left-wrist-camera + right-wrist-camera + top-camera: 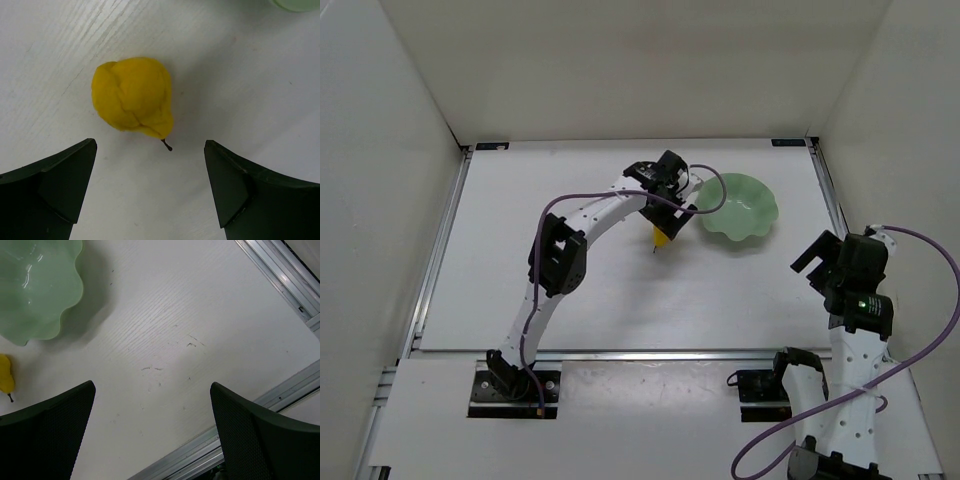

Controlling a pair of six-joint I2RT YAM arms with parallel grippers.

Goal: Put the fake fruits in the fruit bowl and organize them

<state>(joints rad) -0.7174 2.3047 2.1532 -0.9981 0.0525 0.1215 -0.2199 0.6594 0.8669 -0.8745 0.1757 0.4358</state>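
While one pear (661,237) lies outside, one bowl (740,207) stands.

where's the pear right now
In the top view the yellow pear lies on the white table just left of the mint-green fruit bowl, outside it, directly beneath the open left claw.

- I work in a robotics lab cell: a plain white table (620,300) with wood grain showing through the paint and small scuff marks (192,344) on it.
- Flat white panels (380,200) stand at the left, back and right, boxing the table in like a test booth.
- Bare aluminium rails (440,250) run along the table's edges.
- My left arm (560,260) and right arm (855,300) stand on black mounting plates (510,395) at the near edge.
- Purple cables (570,198) run loose along both arms, uncovered.
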